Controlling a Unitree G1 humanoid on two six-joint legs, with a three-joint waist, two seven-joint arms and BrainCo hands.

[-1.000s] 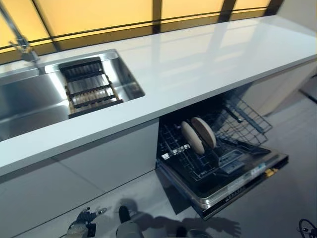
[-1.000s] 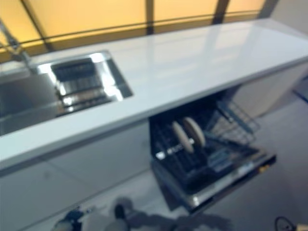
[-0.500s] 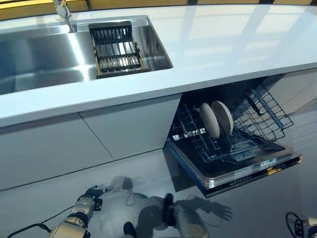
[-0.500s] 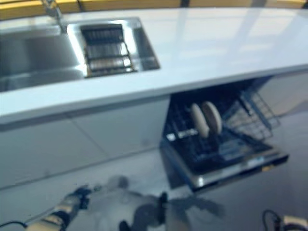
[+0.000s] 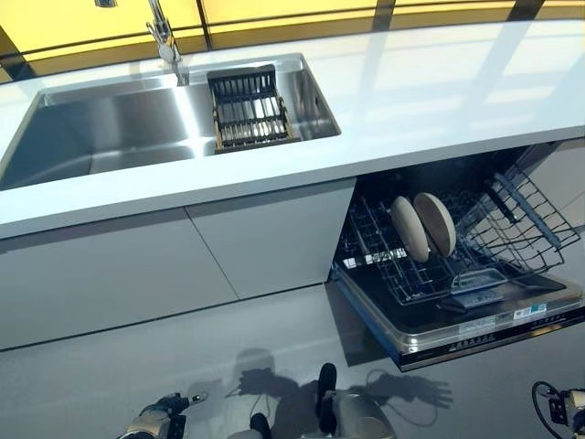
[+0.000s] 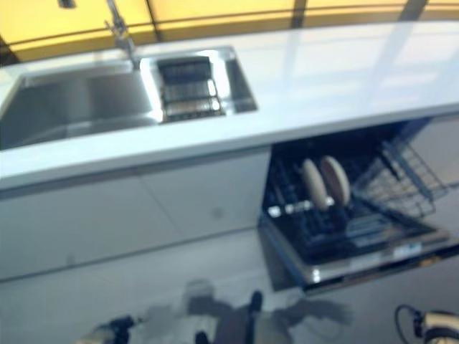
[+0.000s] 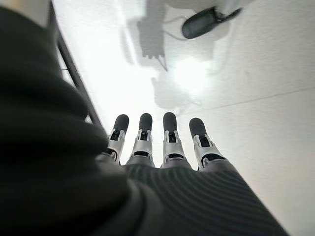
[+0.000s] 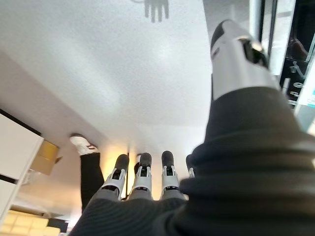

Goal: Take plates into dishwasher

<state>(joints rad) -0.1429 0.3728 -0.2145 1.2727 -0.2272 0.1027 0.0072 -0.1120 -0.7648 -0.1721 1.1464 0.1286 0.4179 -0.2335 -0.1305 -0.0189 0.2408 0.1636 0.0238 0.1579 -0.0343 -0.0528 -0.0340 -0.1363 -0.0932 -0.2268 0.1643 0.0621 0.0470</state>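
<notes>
Two beige plates (image 5: 409, 229) (image 5: 435, 223) stand upright side by side in the lower wire rack (image 5: 384, 274) of the open dishwasher (image 5: 475, 329), under the right part of the counter. My left hand (image 5: 155, 425) hangs low near the floor at the lower left. In the left wrist view its fingers (image 7: 170, 140) are straight and hold nothing. My right hand (image 5: 574, 409) shows at the lower right edge. In the right wrist view its fingers (image 8: 142, 177) and thumb are straight and empty. No plate lies on the counter or in either hand.
A white counter (image 5: 439, 101) runs across the view, with a steel sink (image 5: 101, 137), a tap (image 5: 164, 37) and a dark slatted rack (image 5: 249, 110) set in it. A tilted wire basket (image 5: 521, 215) fills the dishwasher's right side. A person's shoe (image 8: 81, 143) shows in the right wrist view.
The camera has turned, so the sink and dishwasher sit further right and the whole sink shows. My left hand shows lower in the view. The plates stay in the rack.
</notes>
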